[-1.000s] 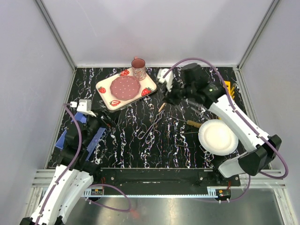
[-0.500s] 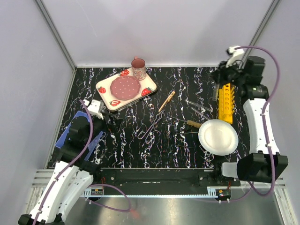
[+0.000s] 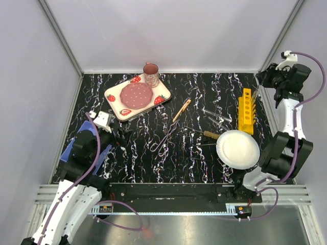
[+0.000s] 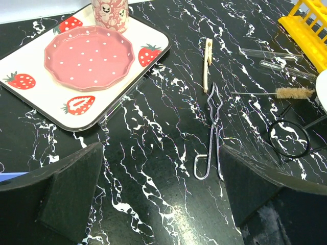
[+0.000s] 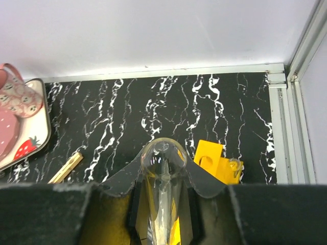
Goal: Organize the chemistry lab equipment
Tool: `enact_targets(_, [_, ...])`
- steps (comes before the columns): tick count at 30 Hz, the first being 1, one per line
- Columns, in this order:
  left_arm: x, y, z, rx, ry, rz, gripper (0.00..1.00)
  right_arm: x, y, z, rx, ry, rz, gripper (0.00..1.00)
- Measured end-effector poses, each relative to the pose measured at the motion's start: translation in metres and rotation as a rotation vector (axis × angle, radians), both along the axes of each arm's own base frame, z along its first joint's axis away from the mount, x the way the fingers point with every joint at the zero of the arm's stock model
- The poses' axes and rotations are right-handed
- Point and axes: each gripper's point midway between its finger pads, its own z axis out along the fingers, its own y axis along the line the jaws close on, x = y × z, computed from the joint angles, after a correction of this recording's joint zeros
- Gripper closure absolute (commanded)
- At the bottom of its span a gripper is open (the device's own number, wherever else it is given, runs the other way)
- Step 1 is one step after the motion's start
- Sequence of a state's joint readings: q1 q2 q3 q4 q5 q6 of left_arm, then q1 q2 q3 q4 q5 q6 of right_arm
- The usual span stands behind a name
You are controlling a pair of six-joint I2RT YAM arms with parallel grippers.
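Observation:
My right gripper (image 5: 164,173) is shut on a clear glass test tube (image 5: 162,153), its rounded end towards the camera, above the yellow rack (image 5: 213,159). In the top view that gripper (image 3: 268,84) is at the back right corner beside the rack (image 3: 246,109). Two more test tubes (image 3: 214,116) lie left of the rack. A bent wire tong (image 4: 212,132) lies mid-table, with a wooden-handled tool (image 4: 207,57) behind it and a wire-handled brush (image 4: 286,93) to its right. My left gripper (image 4: 166,189) is open and empty, just left of the tong's looped end.
The strawberry tray (image 3: 115,104) with a pink plate and a pink mug (image 3: 150,74) stands at the back left. A round white plate (image 3: 237,149) lies front right. A black wire ring (image 4: 288,138) lies beside it. A blue object (image 3: 66,150) lies under my left arm.
My right arm has swung from the middle of the table to the back right corner by the yellow rack. My left arm has shifted a little.

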State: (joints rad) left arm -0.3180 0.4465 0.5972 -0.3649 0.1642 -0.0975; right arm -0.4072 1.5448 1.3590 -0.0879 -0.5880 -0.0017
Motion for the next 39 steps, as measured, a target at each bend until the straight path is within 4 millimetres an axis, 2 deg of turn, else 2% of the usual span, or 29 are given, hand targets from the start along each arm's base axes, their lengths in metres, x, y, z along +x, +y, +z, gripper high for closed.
enact_targets(5, [0.0, 0.0, -0.001, 0.004, 0.001, -0.001, 0.01, 0.026, -0.02, -0.026, 0.017, 0.014, -0.041, 0.83])
enact_targets(9, [0.001, 0.0, -0.003, 0.007, 0.007, -0.001, 0.01, 0.046, -0.036, -0.033, 0.007, 0.005, -0.066, 0.83])
enact_targets(12, [0.002, 0.0, -0.004, 0.009, 0.013, -0.001, 0.01, 0.053, -0.041, -0.034, -0.001, -0.005, -0.072, 0.82])
enact_targets(23, [0.003, -0.001, -0.007, 0.018, 0.021, -0.003, 0.01, 0.06, -0.058, -0.042, -0.056, -0.016, -0.108, 0.82])
enact_targets(39, [0.004, -0.001, -0.01, 0.022, 0.032, -0.003, 0.01, 0.063, -0.073, -0.078, -0.046, 0.044, -0.186, 0.8])
